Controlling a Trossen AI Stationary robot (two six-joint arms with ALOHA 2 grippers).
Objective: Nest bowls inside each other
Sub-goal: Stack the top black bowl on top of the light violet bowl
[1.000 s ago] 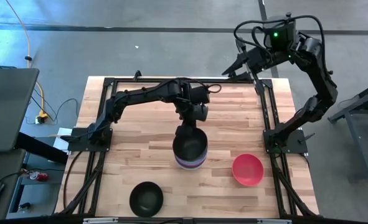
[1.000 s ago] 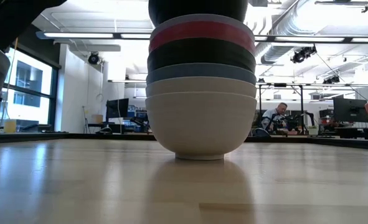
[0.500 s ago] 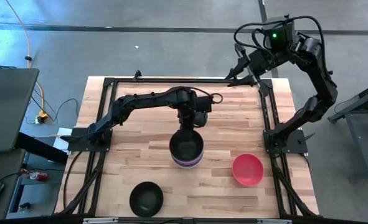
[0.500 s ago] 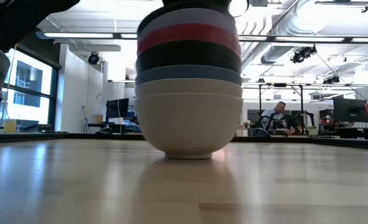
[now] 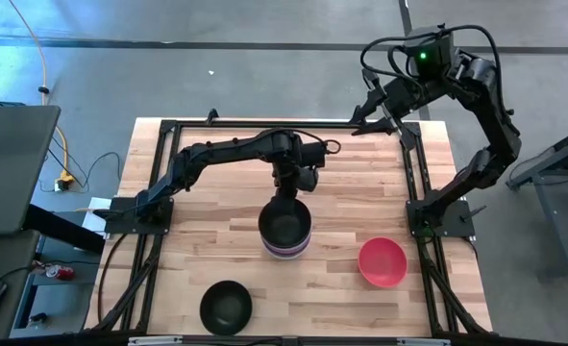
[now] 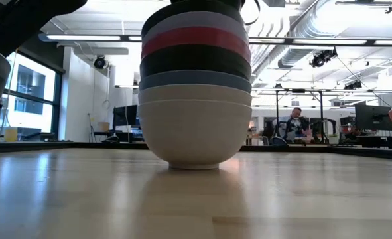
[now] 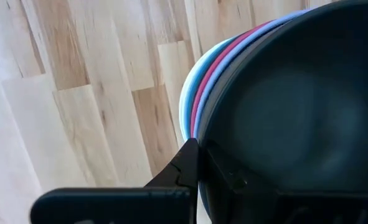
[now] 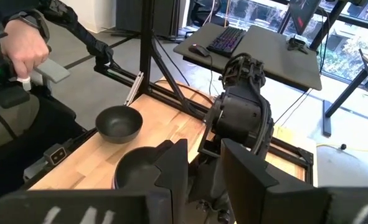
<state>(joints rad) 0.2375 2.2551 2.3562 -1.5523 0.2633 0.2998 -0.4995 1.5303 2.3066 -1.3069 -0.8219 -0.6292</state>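
The stack of nested bowls has slid left on the table since a second ago: in the high view it was under the middle of the boards and now sits a little farther left, and in the low view the stack has drifted left across the picture. Its layers there read white at the bottom, then blue, black, red, lavender, with a black bowl on top.

The left gripper has moved with it. It is pinched on the far rim of the top black bowl, one finger outside the rim and the other inside, the jaws only narrowly apart around the wall. The left arm has drawn its wrist back toward the left.

A single black bowl rests near the front left of the table, and a red bowl to the right of the stack, both where they were.

The right gripper waits raised beyond the far right corner, fingers slightly apart and holding nothing. A person's hand shows beside the table.
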